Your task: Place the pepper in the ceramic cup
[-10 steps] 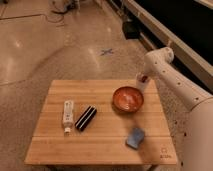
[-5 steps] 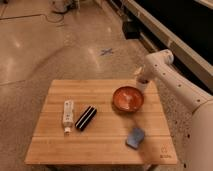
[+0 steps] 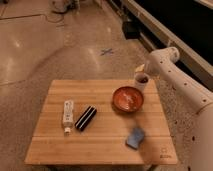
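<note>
The ceramic cup is small, pale and cylindrical. It stands upright at the table's far right edge, just behind the bowl. A small dark shape shows in its mouth; it looks like the pepper, but I cannot tell for sure. No pepper lies elsewhere on the table. My gripper hangs just above and slightly behind the cup, at the end of the white arm that reaches in from the right.
On the wooden table are a wide orange-red bowl next to the cup, a black-and-white striped bar, a white bottle lying at the left, and a blue sponge at the front right.
My gripper has risen from the cup's mouth to a little above it. The dark red thing seen at the gripper a second ago now appears inside the cup.
</note>
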`<state>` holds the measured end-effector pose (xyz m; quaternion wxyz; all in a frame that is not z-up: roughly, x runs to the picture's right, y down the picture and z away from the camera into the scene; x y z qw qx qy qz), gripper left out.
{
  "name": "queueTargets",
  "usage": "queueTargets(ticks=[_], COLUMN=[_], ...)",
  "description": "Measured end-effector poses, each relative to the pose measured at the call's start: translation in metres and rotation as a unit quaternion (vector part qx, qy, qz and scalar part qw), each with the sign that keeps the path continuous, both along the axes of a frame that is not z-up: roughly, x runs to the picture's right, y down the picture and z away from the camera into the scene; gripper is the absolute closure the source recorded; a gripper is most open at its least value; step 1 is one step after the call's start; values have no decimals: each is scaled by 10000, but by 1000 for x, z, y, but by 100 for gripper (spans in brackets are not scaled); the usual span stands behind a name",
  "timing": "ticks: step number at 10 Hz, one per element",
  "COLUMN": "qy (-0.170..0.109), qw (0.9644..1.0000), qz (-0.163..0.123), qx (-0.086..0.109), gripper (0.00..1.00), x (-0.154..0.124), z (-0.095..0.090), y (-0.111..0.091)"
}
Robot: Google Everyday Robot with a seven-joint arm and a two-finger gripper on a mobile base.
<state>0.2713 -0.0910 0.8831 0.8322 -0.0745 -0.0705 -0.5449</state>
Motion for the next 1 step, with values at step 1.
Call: queueTargets(ticks=[1], qy=[8], qw=[10000], qz=[11], qx=[-11], gripper=[20], x=[3], z=[0], y=[1])
